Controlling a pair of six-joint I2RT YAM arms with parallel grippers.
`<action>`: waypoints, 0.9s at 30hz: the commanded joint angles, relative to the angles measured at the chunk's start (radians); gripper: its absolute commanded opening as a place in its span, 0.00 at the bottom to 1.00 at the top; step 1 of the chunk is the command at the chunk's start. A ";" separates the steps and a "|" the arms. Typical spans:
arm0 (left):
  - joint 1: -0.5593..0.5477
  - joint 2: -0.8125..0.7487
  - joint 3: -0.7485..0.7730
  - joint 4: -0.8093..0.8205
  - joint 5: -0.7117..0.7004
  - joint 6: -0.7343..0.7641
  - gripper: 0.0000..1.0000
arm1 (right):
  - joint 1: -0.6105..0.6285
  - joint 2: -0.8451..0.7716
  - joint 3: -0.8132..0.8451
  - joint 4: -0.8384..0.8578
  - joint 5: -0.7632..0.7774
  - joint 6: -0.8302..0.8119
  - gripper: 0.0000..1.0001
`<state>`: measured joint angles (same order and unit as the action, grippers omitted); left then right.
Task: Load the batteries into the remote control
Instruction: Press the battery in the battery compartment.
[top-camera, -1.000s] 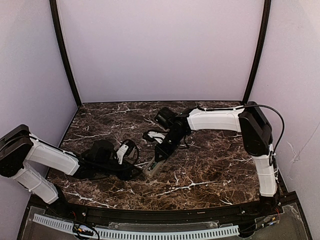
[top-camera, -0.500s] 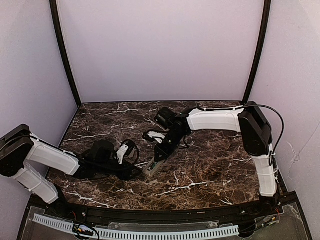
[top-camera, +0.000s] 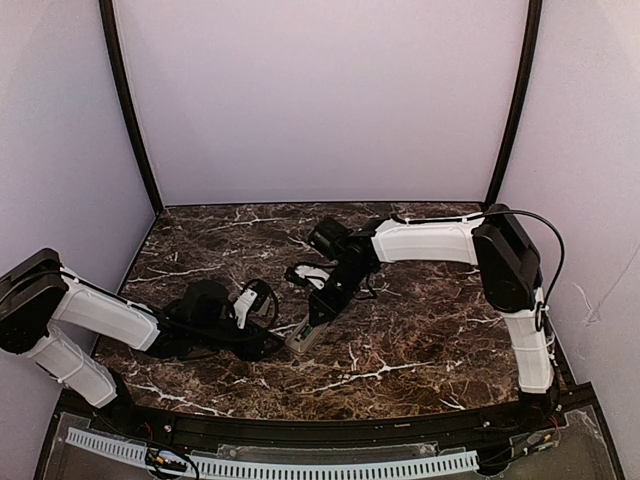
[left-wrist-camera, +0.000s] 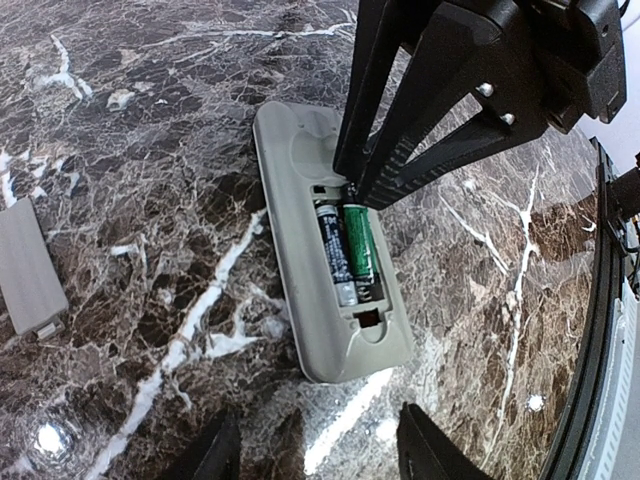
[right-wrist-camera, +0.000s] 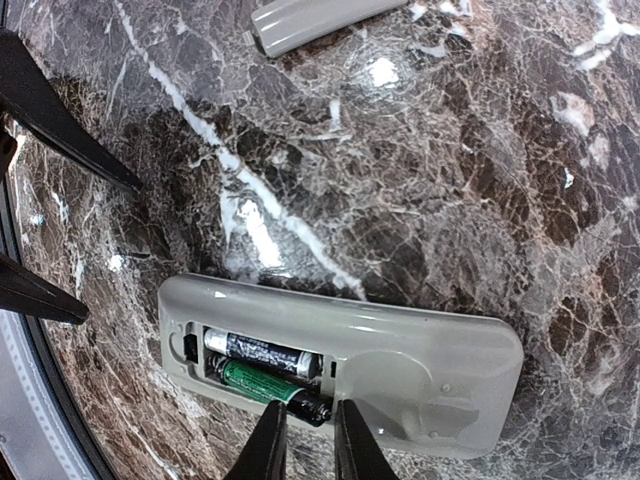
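Two batteries (left-wrist-camera: 347, 250) sit in the remote control (left-wrist-camera: 290, 150) w/ its back bay open. R gripper (right-wrist-camera: 308, 425) nearly together, tips at green cell's end, maybe touching. L gripper (left-wrist-camera: 320, 430) apart, just beside remote's other end.

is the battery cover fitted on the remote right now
No, the battery cover lies well apart from the remote control, whose open compartment shows two batteries.

place: robot test booth | evidence: plain pale walls (top-camera: 320, 100), black corner poles (top-camera: 131, 110), marble-pattern tabletop (top-camera: 430, 335)
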<state>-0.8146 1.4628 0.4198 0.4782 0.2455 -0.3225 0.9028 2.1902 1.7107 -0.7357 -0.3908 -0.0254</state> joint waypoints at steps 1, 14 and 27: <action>-0.004 0.010 -0.010 0.004 0.002 0.002 0.54 | 0.019 0.018 0.020 -0.006 -0.002 -0.009 0.16; -0.004 0.027 -0.010 0.008 0.004 0.006 0.54 | 0.043 0.029 0.027 -0.031 -0.010 -0.021 0.08; -0.003 0.055 -0.006 0.026 0.007 0.002 0.54 | 0.088 0.056 0.023 -0.066 0.062 -0.053 0.03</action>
<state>-0.8146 1.5093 0.4198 0.4858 0.2459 -0.3222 0.9493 2.2013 1.7260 -0.7601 -0.3511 -0.0555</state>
